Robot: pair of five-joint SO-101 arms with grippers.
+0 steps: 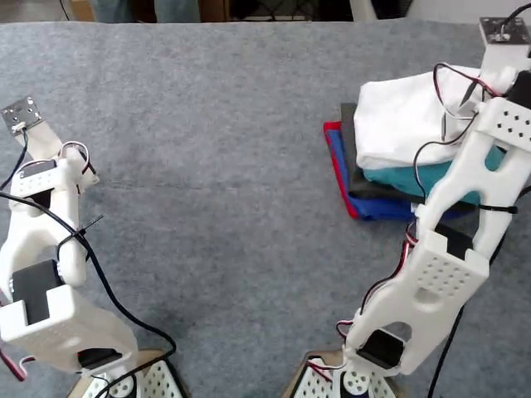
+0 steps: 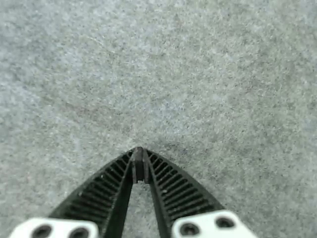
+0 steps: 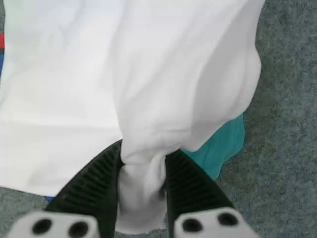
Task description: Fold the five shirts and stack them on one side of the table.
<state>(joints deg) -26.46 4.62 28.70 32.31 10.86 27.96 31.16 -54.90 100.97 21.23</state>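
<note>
The top shirt point(image 1: 406, 116) is white; other shirts point(image 1: 377, 206) teal, perhaps charcoal, blue, red.

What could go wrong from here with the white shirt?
The right gripper pinches a bunched fold of the white shirt; pulling away without opening could drag it off the stack or undo the fold. The teal shirt beneath pokes out at one edge, so a tug might skew the stack.

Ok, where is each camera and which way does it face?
High: fixed above the table, looking down; both arms show, the right arm over the white shirt.
Left wrist: on the left arm, facing the table; left hand shows, shut.
Right wrist: on the right arm, facing the white shirt; right hand pinches it.
Shared: high and right wrist both show that shirt.
</note>
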